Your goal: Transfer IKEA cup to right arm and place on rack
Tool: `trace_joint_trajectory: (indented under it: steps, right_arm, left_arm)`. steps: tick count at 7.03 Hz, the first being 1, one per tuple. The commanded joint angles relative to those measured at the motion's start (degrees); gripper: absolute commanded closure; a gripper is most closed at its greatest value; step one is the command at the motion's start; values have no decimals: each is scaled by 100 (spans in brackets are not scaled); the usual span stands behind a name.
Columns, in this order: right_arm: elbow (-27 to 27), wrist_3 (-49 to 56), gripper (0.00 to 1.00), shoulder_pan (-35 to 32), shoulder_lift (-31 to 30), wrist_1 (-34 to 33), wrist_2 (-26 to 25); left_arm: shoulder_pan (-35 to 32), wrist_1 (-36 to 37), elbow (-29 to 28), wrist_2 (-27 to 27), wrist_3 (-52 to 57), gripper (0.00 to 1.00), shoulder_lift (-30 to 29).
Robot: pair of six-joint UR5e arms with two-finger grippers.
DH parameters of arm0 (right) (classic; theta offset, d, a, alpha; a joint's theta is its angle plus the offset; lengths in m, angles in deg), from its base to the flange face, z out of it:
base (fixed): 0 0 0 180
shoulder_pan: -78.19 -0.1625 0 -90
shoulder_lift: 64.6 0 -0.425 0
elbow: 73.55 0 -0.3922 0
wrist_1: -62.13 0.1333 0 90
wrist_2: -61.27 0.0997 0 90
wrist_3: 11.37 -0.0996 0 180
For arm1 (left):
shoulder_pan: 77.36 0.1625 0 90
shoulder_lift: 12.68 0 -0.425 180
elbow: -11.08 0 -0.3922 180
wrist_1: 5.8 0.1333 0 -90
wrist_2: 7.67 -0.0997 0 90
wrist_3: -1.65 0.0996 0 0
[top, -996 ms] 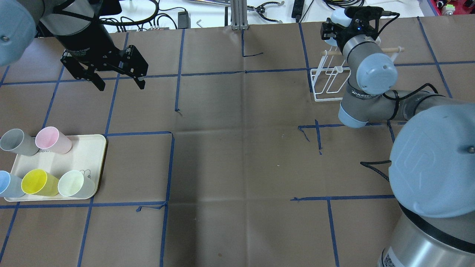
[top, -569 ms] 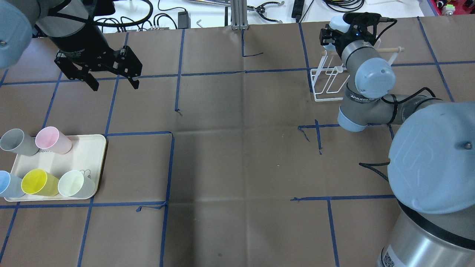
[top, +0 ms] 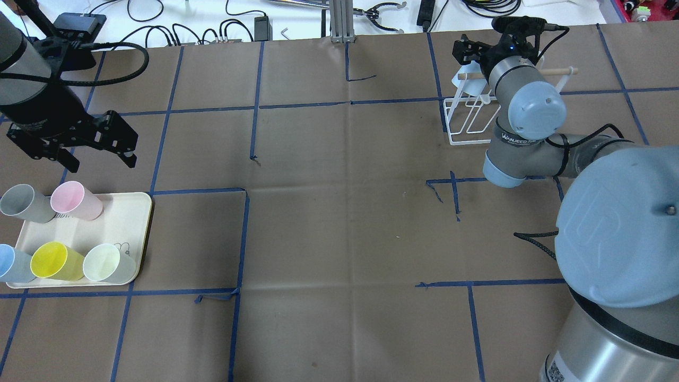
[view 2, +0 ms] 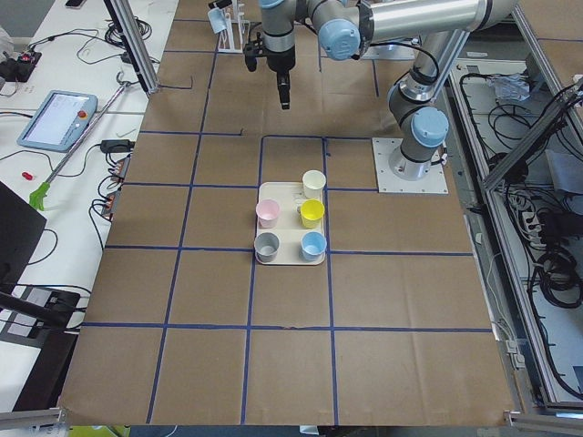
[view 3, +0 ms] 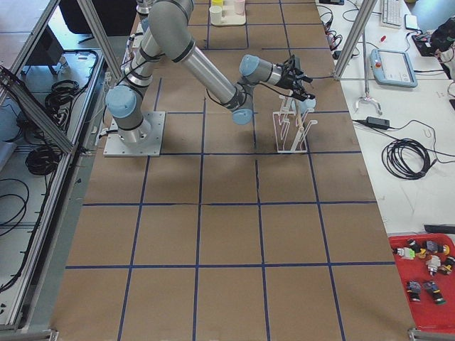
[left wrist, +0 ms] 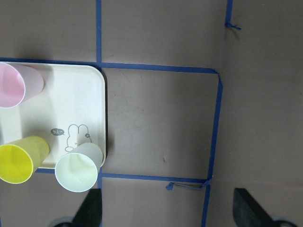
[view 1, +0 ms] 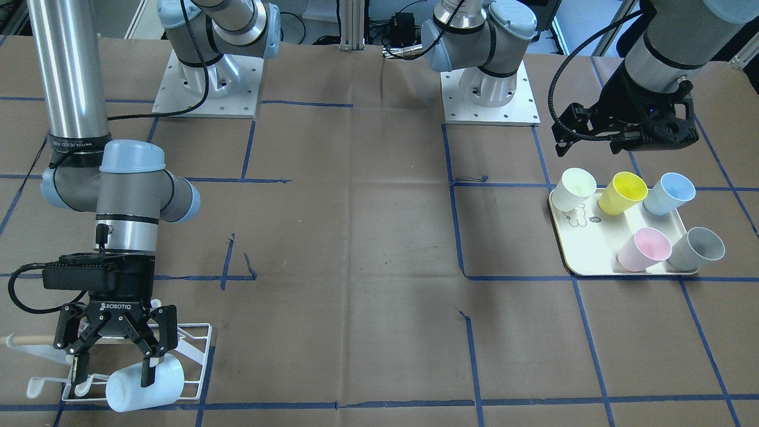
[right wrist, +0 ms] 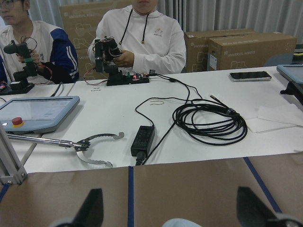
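Exterior front-facing view gives you the clearest read. At lower left the right gripper (view 1: 112, 372) hangs over the rack (view 1: 198, 332) with its jaws spread wide. The pale IKEA cup (view 1: 145, 386) lies on its side on the wires, one fingertip overlapping its wall but nothing clamping it.

Overhead view puts the cup at the rack in the upper right. At mid-left, the left gripper (top: 101, 159) hovers spread apart and empty, just beyond the tray (top: 132, 212) of five cups (top: 53, 261).

Left wrist view shows both fingertips (left wrist: 92, 210) far apart, with only bare table (left wrist: 161, 118) between them. Right wrist view shows the same wide spread, with a pale sliver of the cup at the bottom edge.

Side views are too small for you to judge the jaws.

By my reading the handover is done and the cup is set down. You cannot tell whether it is hooked securely. What remains is drawing the right arm clear.
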Motion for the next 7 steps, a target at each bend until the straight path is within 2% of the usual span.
trace_joint_trajectory:
  steps: [1, 4, 6, 7]
  right_arm:
    - [-11, 0, 0, -24, -246, 46, 39]
    - [50, -43, 0, -303, -1045, 292, 66]
    - [111, -1066, 0, -655, -1502, 327, 57]
    - [312, -1646, 0, -761, -1774, 415, 74]
  left_arm:
    - [724, 326, 634, -134, 769, 3, 234]
    - [956, 1019, 1487, -125, 1422, 3, 647]
    - [965, 1294, 1717, -82, 1818, 3, 595]
    - [974, 1495, 1840, -73, 2080, 3, 517]
